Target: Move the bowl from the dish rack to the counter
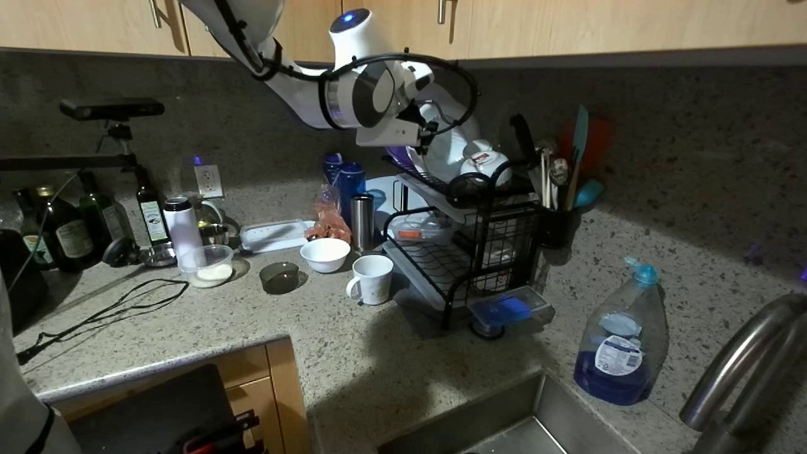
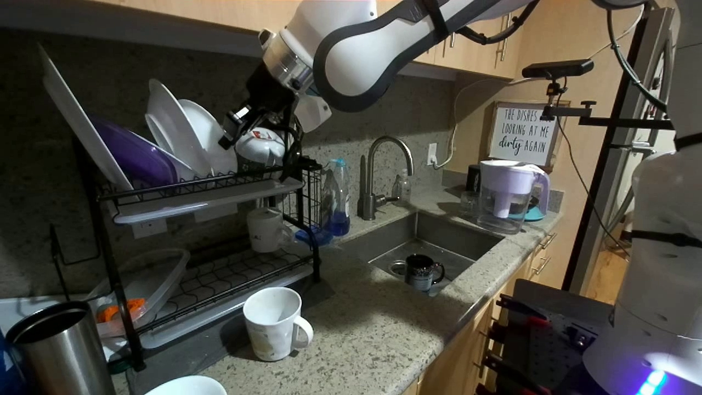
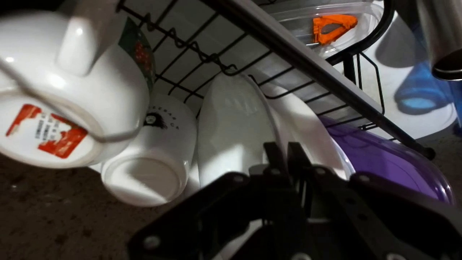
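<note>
The white bowl (image 3: 231, 119) stands on edge in the upper tier of the black dish rack (image 1: 482, 252), leaning among other dishes. In the wrist view, my gripper (image 3: 282, 146) is shut on its rim, one finger on either side with only a narrow gap. An exterior view has the gripper (image 2: 227, 140) coming down from above beside the bowl (image 2: 205, 123), close to the upturned mugs. The speckled counter (image 1: 340, 334) stretches in front of the rack. The bowl's lower part behind the fingers is hidden in the wrist view.
Against the bowl are upturned mugs (image 3: 151, 155) on one side, another white dish (image 3: 306, 130) and a purple container (image 3: 389, 162) on the other. On the counter stand a white mug (image 1: 372, 280) and a smaller white bowl (image 1: 325, 255). Cabinets (image 1: 567, 25) hang overhead; the sink (image 2: 406, 247) lies beyond.
</note>
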### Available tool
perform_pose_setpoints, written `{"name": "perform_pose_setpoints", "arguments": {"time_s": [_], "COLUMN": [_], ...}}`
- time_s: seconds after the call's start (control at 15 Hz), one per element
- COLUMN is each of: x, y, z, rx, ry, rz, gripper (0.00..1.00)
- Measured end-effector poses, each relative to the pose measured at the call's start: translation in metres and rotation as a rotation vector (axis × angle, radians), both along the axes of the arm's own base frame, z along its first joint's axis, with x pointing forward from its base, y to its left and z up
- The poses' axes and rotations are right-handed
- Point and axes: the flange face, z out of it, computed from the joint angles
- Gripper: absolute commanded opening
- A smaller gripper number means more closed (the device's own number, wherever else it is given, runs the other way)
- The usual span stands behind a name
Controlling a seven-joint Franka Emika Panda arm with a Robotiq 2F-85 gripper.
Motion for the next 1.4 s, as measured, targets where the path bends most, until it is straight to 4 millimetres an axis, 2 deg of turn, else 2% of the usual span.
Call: {"name": "perform_pose_setpoints", "arguments": {"time_s": [0.33,0.8,1.4], "x": [-0.002,-0.006,-0.006], "y": [0.0,-0.002,-0.001], "z": [0.004,0.023,0.024], "rx": [-0.009,0.058,0.098], "ry": [-0.023,-0.036,-0.024], "rz": [-0.003,-0.056,-0.077], "gripper": [0.06,0.06,0.05]}}
